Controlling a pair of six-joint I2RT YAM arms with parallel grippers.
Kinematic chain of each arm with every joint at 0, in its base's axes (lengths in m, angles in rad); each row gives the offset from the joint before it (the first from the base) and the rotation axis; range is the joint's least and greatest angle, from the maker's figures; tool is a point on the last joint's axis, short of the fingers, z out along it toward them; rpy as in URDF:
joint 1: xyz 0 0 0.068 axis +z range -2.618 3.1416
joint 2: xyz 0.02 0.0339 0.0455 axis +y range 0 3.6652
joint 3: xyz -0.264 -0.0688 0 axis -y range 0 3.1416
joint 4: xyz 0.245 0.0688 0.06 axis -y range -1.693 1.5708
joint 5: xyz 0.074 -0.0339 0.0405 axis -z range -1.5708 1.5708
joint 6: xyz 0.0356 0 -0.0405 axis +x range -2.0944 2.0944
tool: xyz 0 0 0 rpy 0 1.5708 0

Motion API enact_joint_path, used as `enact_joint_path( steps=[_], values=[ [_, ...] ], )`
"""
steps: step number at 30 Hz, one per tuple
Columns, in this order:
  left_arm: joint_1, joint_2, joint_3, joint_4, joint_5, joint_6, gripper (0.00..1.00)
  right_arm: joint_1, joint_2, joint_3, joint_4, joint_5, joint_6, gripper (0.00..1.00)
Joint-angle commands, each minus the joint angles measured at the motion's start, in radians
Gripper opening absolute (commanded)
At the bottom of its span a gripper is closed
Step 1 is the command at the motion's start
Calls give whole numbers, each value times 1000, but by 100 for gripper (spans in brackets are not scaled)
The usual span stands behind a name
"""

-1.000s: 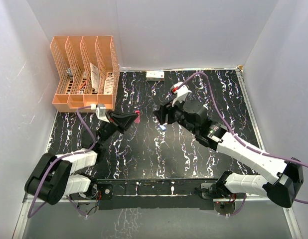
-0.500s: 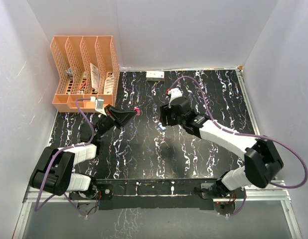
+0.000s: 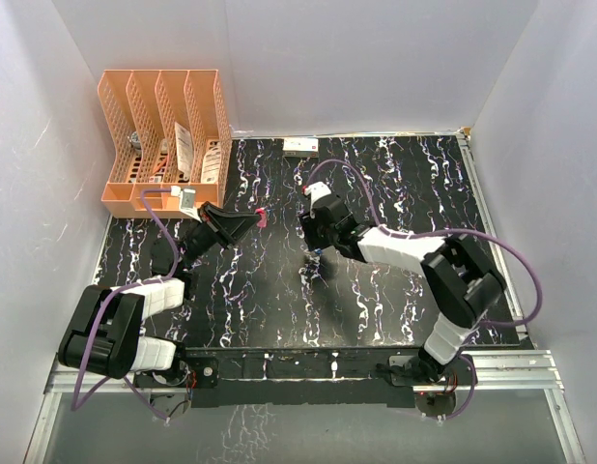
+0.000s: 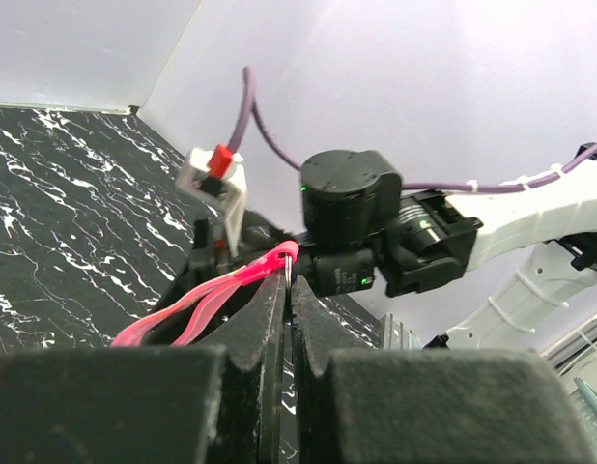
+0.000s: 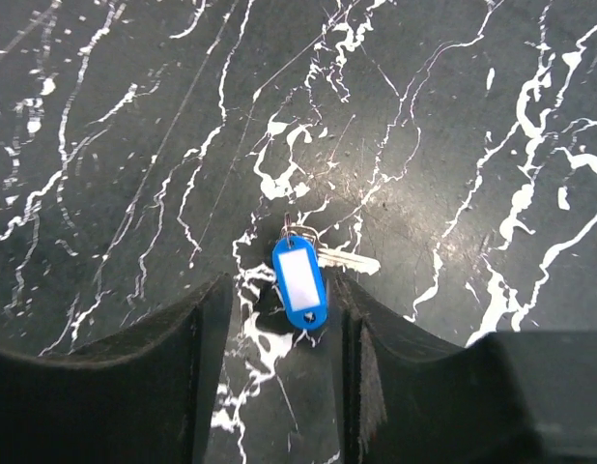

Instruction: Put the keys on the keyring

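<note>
**Task state, as judged: early.** No key is on the ring yet, so pickup, transfer and threading all remain.

- **Table:** the work surface is a black marbled table [image 3: 279,309].
- **Left gripper:** the left gripper [image 4: 290,290] is clenched on the keyring [image 4: 250,273]. It holds the red strap off the table, with the thin metal ring [image 4: 293,253] at its fingertips, facing the right arm.
- **Right gripper:** the right gripper [image 5: 279,290] hangs low over the keys [image 5: 318,269], which lie flat on the table. Its jaws are apart and grasp nothing.
- **Keys:** the blue key [image 5: 300,280] tag lies between the two jaws. The silvery key [image 5: 349,259] touches it, just beyond the right-hand finger.
</note>
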Motion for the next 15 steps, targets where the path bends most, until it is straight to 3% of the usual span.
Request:
enact_joint_path(
  steps=[1, 15],
  values=[
    [16, -12, 30, 213, 22, -34, 0, 0, 62, 71, 103, 6, -40, 40],
    [41, -4, 24, 213, 35, -42, 0, -9, 184, 144, 110, 38, -61, 34]
  ],
)
